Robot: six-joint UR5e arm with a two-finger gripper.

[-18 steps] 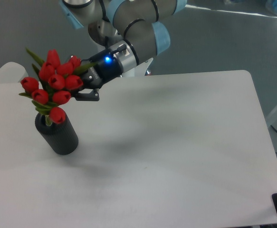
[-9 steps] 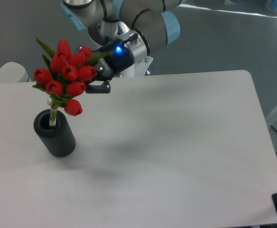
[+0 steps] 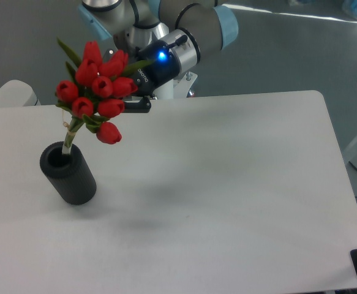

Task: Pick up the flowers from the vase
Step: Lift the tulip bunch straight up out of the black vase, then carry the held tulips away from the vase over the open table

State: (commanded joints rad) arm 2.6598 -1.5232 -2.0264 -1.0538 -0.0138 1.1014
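Your claw (image 3: pixel 131 98) was pinching the flowers (image 3: pixel 95 86) from their right side, among the red buds and leaves. The bunch was held above the vase (image 3: pixel 68 173), tilted, and the lower end of the stems was just at the round opening, so I could not tell if it was fully out. The vase stood upright on the counter (image 3: pixel 227 184). The step in hand was the lift; next you needed to raise the bunch straight until the stems were free.
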